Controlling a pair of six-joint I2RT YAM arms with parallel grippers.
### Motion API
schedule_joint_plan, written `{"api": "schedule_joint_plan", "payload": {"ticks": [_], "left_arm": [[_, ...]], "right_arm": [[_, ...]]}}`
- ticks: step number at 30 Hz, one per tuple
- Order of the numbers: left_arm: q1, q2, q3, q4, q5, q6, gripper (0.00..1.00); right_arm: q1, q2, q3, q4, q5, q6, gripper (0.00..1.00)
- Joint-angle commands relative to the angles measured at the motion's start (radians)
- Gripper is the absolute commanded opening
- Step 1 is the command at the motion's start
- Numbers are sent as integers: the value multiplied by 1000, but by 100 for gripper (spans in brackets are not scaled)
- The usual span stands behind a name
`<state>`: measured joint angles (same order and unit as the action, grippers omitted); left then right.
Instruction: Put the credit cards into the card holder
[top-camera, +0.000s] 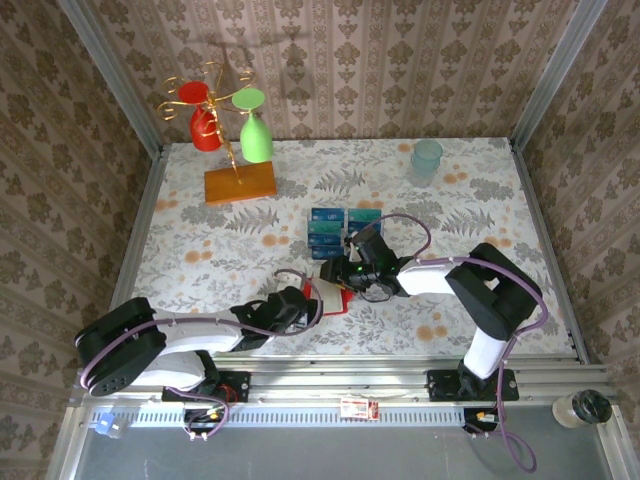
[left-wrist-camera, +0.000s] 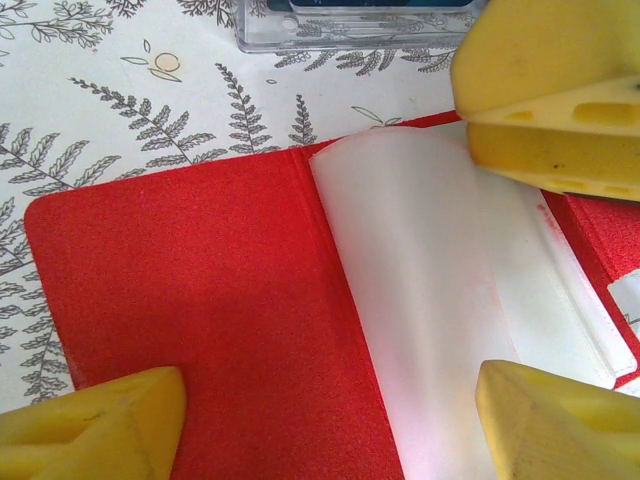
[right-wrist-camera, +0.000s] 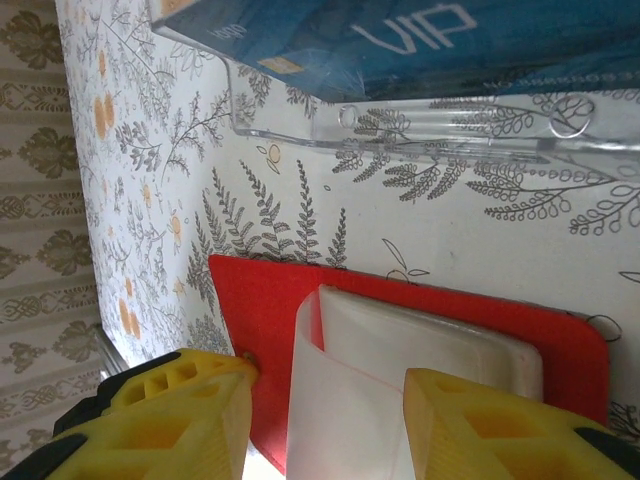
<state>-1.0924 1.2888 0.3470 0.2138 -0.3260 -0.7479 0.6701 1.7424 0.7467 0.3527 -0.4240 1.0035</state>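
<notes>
rack: clear acrylic tiered rack holds blue plastic credit cards.
holder: flat red card holder, open, beneath both claws.
left claw: fingers apart, astride holder.
right claw: fingers apart.

Brown damask-striped wallpaper lines the walls at nine, twelve and three o'clock around a table clothed in white, printed with grey ferns and orange blossoms. Aluminium posts mark the far corners; a slotted rail edges six o'clock.

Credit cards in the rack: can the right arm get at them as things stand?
Probably yes: the right gripper sits over the open card holder, jaws apart, and the credit cards in the clear rack lie just beyond, with only table between.
</notes>
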Motion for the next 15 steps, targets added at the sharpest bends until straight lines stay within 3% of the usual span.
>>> {"api": "schedule_joint_plan", "payload": {"ticks": [1,15], "left_arm": [[-1,-10,-11,0,7,-2,78],[-1,-3,-13,2,2,-2,74]], "right_arm": [[5,27,2,53,-37,30,45],[3,-50,-28,9,4,14,55]]}}
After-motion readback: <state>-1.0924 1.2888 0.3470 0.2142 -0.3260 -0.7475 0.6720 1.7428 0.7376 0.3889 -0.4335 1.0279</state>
